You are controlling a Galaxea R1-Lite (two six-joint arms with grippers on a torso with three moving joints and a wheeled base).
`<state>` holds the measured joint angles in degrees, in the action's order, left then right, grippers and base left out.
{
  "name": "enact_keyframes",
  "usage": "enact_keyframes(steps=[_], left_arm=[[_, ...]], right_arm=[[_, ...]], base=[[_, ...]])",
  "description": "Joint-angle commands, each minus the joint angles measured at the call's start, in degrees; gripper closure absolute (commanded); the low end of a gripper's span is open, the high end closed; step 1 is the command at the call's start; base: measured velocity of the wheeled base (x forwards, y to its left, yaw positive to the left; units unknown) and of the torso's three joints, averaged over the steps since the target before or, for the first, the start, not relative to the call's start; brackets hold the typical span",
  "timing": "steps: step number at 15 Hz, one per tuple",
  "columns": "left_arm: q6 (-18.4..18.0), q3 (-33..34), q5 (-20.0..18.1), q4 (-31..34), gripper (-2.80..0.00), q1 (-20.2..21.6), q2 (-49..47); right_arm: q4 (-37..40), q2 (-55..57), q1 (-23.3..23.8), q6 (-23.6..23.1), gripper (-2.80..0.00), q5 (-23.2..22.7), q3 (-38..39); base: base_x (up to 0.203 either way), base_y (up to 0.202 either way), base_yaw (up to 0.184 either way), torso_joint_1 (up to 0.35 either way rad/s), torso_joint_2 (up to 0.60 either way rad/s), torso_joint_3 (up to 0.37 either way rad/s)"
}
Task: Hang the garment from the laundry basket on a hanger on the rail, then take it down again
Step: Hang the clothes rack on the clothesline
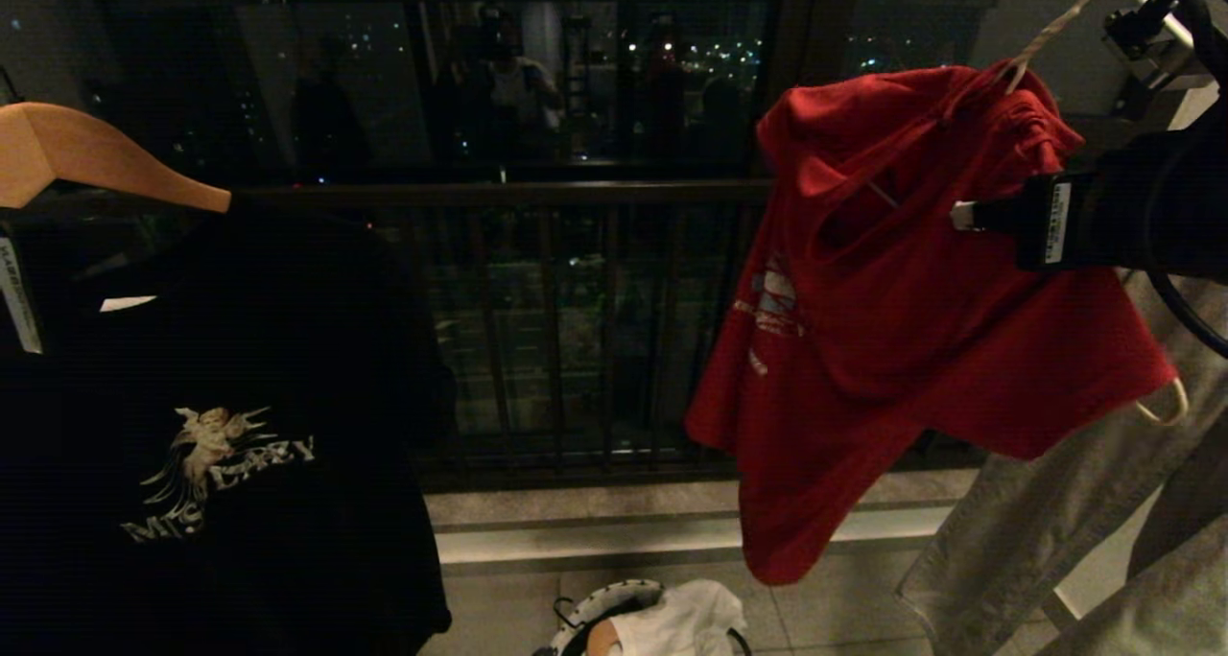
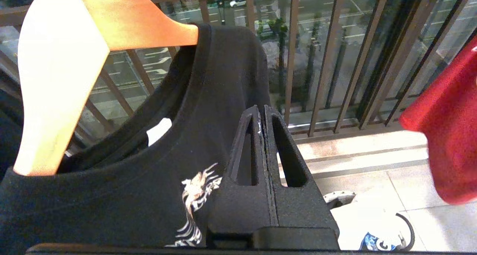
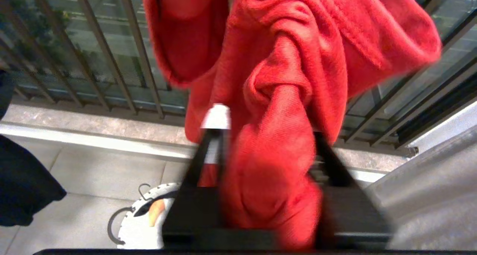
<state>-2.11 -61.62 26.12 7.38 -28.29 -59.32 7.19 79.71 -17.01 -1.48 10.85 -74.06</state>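
The red garment hangs bunched and crooked on the thin white wire hanger, whose neck runs up out of the head view; the rail is out of view. My right gripper reaches in from the right at the shirt's upper edge. In the right wrist view its fingers stand apart, open, with a roll of the red garment lying between them. The left gripper is shut and empty, close in front of a black T-shirt. The laundry basket sits on the floor below.
A black T-shirt on a thick wooden hanger fills the left. Grey trousers hang at the right. A dark balcony railing and its stone sill run behind. White cloth lies in the basket.
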Motion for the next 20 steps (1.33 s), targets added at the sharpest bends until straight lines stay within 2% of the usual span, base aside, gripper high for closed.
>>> enact_keyframes(steps=[1,13,20], left_arm=[[0.0,0.0,0.2,0.0,0.00,0.0,-0.1],[0.0,0.1,0.2,0.1,0.00,0.0,-0.2],[0.0,0.1,0.2,0.1,0.00,0.0,-0.3]], right_arm=[[-0.1,-0.6,0.0,0.0,-2.80,0.0,0.2],[-0.2,-9.9,0.0,0.1,-2.80,0.0,6.8],[-0.1,-15.2,0.0,0.1,-2.80,0.0,7.3]], base=[[0.000,0.000,0.000,0.000,0.00,0.000],[0.000,0.000,0.000,0.000,0.00,0.000],[0.000,0.000,0.000,0.000,0.00,0.000]])
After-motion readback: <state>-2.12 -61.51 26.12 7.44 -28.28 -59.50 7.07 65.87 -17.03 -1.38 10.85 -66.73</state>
